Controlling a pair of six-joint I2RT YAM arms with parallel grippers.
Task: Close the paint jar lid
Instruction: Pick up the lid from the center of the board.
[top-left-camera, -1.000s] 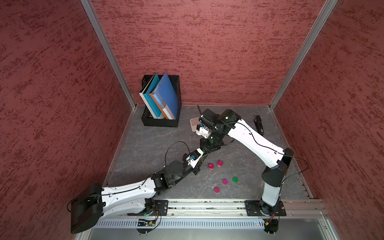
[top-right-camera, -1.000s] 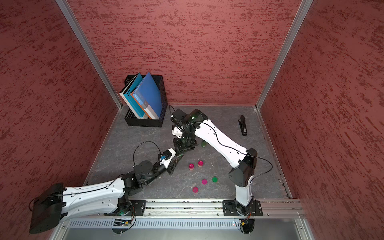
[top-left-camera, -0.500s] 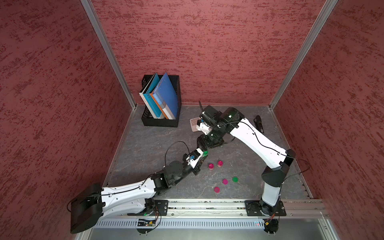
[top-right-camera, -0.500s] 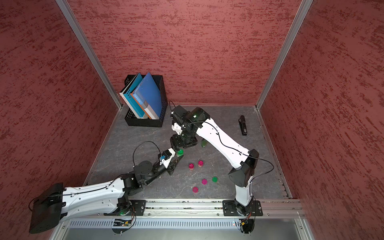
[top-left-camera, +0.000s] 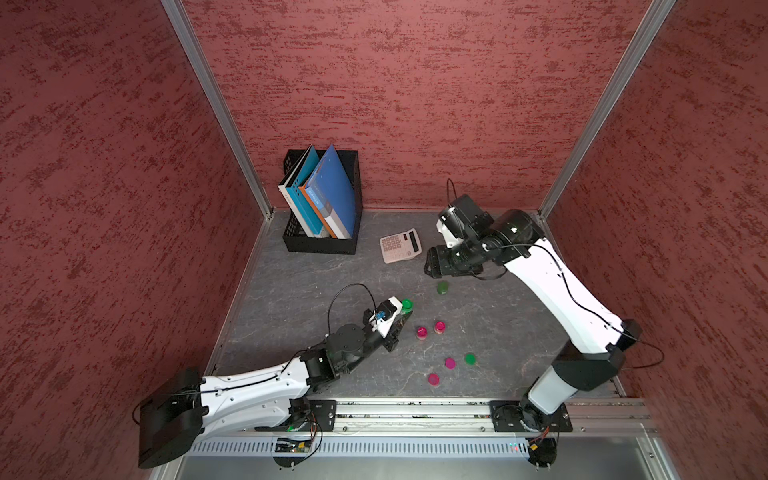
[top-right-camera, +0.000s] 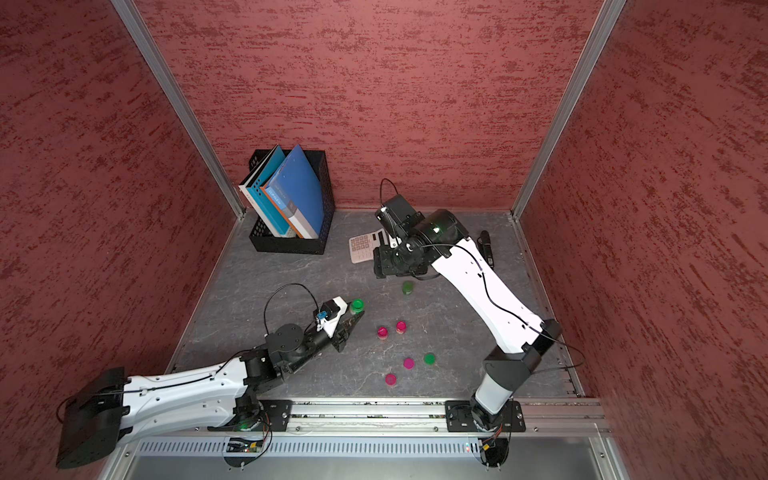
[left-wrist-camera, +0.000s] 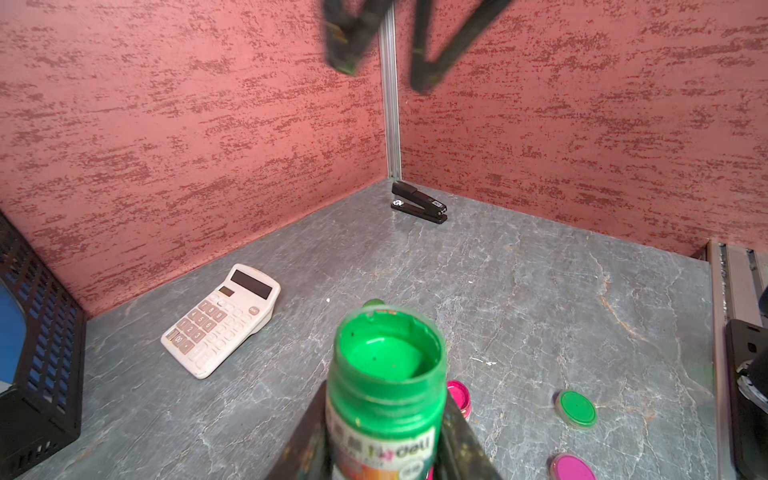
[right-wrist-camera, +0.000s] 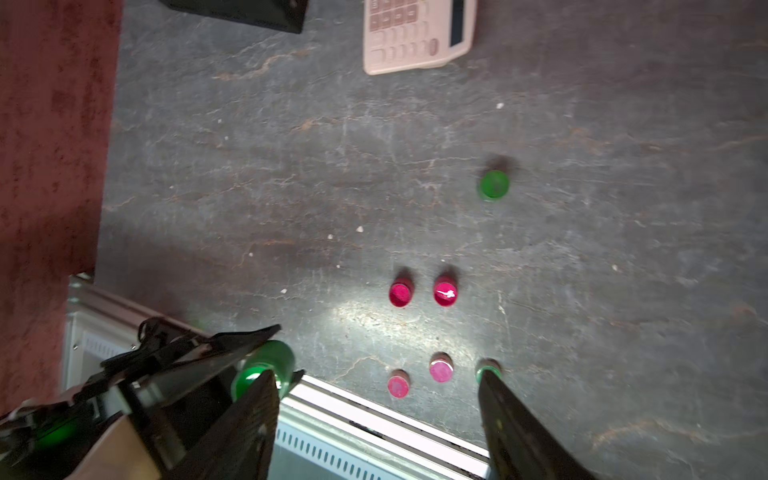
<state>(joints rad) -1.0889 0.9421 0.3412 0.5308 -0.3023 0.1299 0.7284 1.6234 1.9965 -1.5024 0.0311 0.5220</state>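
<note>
Gaping lidless, the round, glossy green paint jar (left-wrist-camera: 388, 361) is pinched upright by the left gripper (left-wrist-camera: 386, 419), whose arm stretches low over the grey, stone-veined table (top-left-camera: 291, 291). A flat green lid (left-wrist-camera: 577, 409) lies well apart. The right gripper (right-wrist-camera: 374, 376) hangs high, spread and empty. The jar's label is cut off.
</note>
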